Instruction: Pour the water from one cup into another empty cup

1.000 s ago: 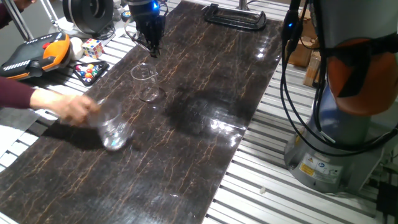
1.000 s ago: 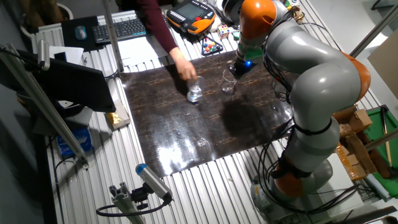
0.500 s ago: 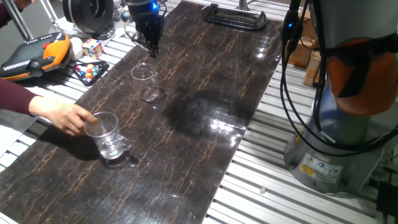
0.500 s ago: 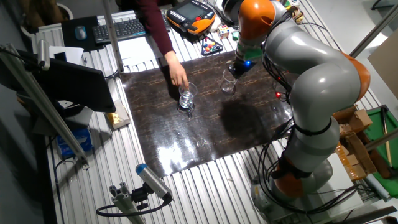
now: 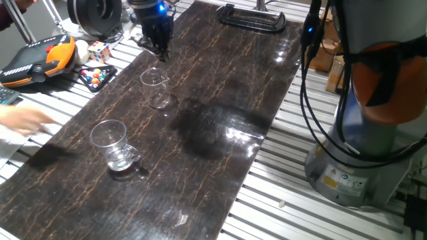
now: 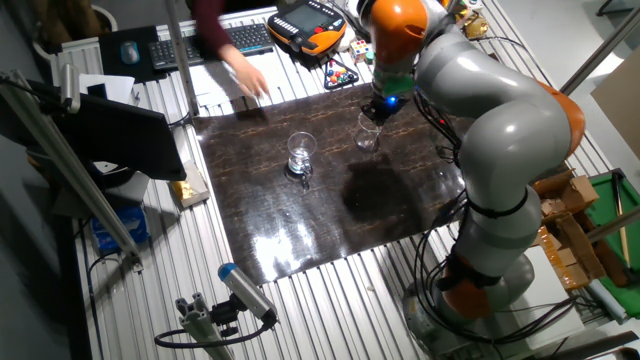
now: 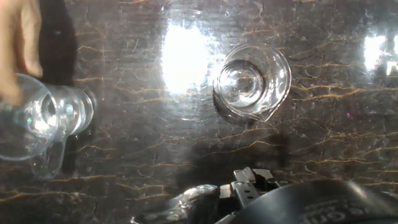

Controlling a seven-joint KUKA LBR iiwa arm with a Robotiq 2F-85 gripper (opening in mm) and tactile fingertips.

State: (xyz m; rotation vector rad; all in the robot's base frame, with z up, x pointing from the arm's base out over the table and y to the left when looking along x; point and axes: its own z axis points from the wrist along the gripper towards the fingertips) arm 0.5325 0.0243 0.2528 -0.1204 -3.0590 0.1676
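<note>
Lower left of the fixed view: handled cup (image 5: 115, 145) on the dark table (image 5: 220, 80), well apart from the narrower cup (image 5: 156, 87). Gripper (image 5: 160, 48) holds nothing; its opening cannot be told. Glass: rigid, slippery, fragile; grasp across the walls.

The person's hand (image 5: 23, 120) now lies off the handled glass cup (image 5: 113, 145) it was setting down, pulled back to the table's edge, while my arm's orange joint (image 6: 398, 20) sits shifted slightly leftward.
</note>
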